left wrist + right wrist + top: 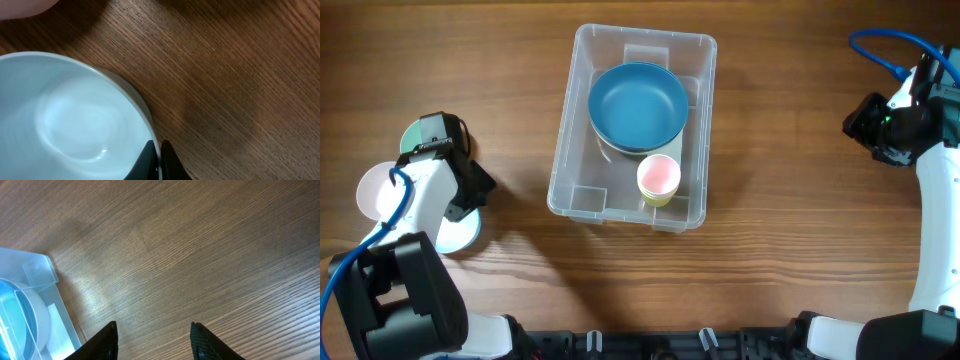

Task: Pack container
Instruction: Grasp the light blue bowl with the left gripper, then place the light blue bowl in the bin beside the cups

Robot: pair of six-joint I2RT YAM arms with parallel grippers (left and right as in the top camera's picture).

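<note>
My black two-finger tool (159,156) pinches the rim of a pale blue round glossy bowl (75,125) resting on the brown wooden worktop (240,75).

- No readable text, brand, number or sign in any view.
- container (563,150): clear plastic, nothing legible (base mostly covered by blue bowl (638,104) and pink cup (658,177)).
- pale bowl (75,125): blank inside.
- counter (800,200): bare wood grain, unmarked.

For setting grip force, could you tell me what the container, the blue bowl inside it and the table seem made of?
Container: clear glossy plastic, see-through walls. Blue bowl: probably matte plastic; ceramic possible. Table: wood or wood-look laminate, visible grain.
</note>
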